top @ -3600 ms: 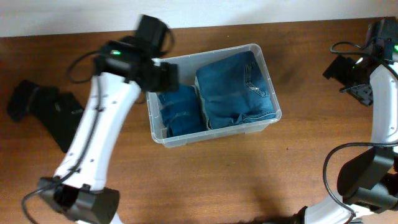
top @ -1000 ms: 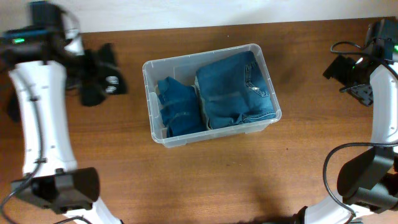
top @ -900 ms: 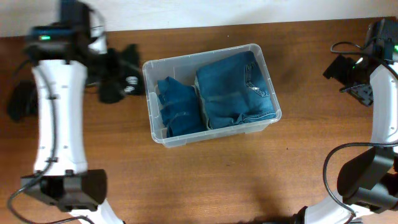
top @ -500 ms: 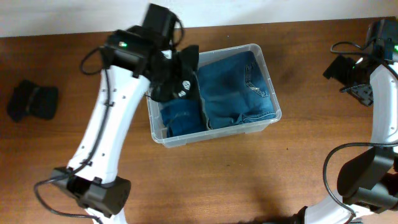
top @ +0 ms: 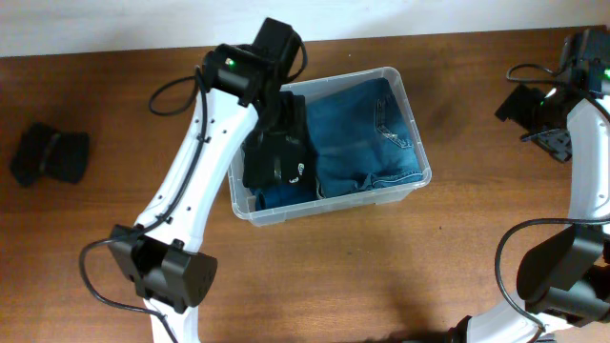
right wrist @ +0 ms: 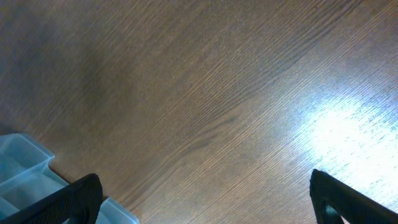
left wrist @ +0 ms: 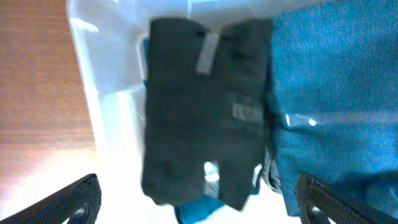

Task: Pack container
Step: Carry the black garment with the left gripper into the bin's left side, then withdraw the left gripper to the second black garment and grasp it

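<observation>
Left arm (top: 205,162) swung from left side of frame to over container (top: 334,203), bringing black garment (top: 274,157). Container sits centre frame on desk (top: 381,276). Garment now covers smaller blue fold in its left part; lying or falling, cannot tell. Probable reason: folded jeans (top: 367,133) already fill right part. Left fingers (left wrist: 74,196) spread wide, garment clear of them. Arm stretched forward, wrist facing down into bin. Right fingers (right wrist: 68,199) wide, empty, over bare desk at upper right. Second black bundle (top: 48,154) far left, well apart.
</observation>
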Action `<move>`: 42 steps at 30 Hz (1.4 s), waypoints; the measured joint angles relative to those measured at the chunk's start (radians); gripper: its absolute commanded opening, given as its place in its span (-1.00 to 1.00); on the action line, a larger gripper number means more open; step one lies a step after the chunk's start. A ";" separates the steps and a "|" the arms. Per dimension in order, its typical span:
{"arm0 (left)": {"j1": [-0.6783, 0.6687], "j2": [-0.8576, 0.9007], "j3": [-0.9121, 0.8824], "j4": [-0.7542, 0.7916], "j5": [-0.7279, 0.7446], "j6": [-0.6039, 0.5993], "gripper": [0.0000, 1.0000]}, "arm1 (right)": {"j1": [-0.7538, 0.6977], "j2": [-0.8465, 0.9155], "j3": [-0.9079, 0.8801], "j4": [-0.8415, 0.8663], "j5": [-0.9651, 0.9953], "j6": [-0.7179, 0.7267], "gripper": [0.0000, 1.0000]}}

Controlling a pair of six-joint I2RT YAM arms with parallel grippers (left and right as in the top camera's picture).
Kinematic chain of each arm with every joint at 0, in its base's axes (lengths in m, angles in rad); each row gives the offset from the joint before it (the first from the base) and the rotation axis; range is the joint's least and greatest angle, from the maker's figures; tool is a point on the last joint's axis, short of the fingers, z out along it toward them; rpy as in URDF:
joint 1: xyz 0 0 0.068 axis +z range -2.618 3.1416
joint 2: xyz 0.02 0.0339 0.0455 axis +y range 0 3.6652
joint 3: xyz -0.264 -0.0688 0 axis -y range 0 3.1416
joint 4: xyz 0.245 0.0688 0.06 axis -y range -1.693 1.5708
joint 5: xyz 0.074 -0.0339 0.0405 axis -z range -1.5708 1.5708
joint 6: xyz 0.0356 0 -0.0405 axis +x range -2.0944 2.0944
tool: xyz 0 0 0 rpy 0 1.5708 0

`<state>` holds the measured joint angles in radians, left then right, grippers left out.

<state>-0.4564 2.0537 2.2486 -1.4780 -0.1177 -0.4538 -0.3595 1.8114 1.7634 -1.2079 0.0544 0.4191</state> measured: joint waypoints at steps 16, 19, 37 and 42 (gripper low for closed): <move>0.607 0.002 0.110 0.040 -0.025 0.227 0.99 | 0.000 0.000 0.000 0.000 0.000 0.000 0.97; 0.710 0.028 0.113 0.074 -0.032 0.267 0.98 | 0.000 0.000 0.000 0.000 0.000 0.000 0.97; 0.905 0.491 0.115 0.218 0.043 0.556 0.98 | 0.000 0.000 0.000 0.000 0.000 0.000 0.97; 0.909 0.490 0.115 0.257 0.035 0.616 0.98 | 0.000 0.000 0.000 0.000 0.000 0.000 0.97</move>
<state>0.4530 2.5439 2.3638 -1.2205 -0.0830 0.1627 -0.3595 1.8114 1.7634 -1.2079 0.0544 0.4194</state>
